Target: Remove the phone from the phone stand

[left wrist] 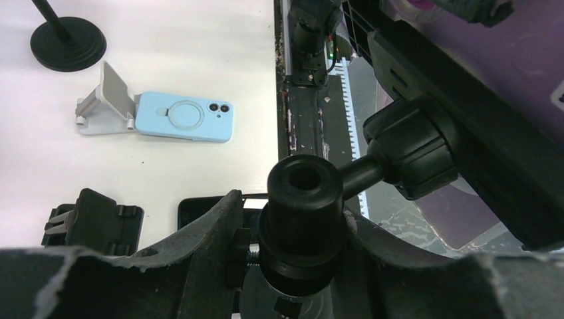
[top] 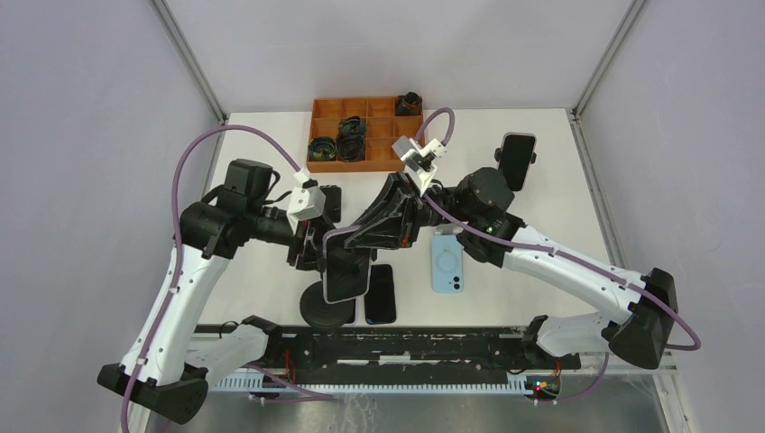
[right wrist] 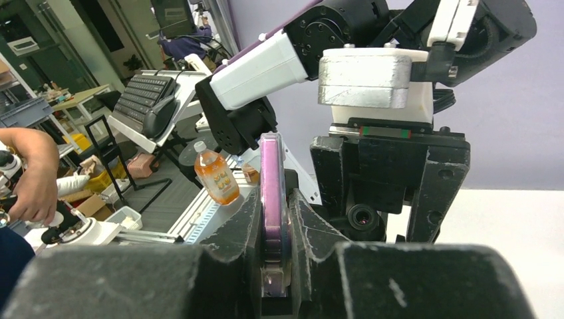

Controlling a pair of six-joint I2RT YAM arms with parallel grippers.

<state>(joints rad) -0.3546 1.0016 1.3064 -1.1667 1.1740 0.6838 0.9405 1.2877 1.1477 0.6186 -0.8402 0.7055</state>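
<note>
The phone [top: 347, 275], in a purple case, sits on the black phone stand [top: 322, 312], which has a round base near the table's front edge. My right gripper [top: 358, 237] is shut on the phone's upper edge. In the right wrist view the purple phone [right wrist: 272, 179] stands edge-on, clamped at my right gripper [right wrist: 274, 207]. My left gripper [top: 311, 245] is shut on the stand's post. In the left wrist view both fingers of the left gripper [left wrist: 292, 214] press against the black post [left wrist: 304, 199], whose ball-joint arm [left wrist: 412, 153] leads to the phone holder.
A light blue phone [top: 448, 262] lies face down by a white folding stand [left wrist: 106, 100]. A black phone [top: 380, 294] lies beside the stand base. A second stand holding a phone [top: 517, 159] is at the back right. An orange parts tray [top: 359, 133] is at the back. A black clamp holder [left wrist: 93, 222] lies near.
</note>
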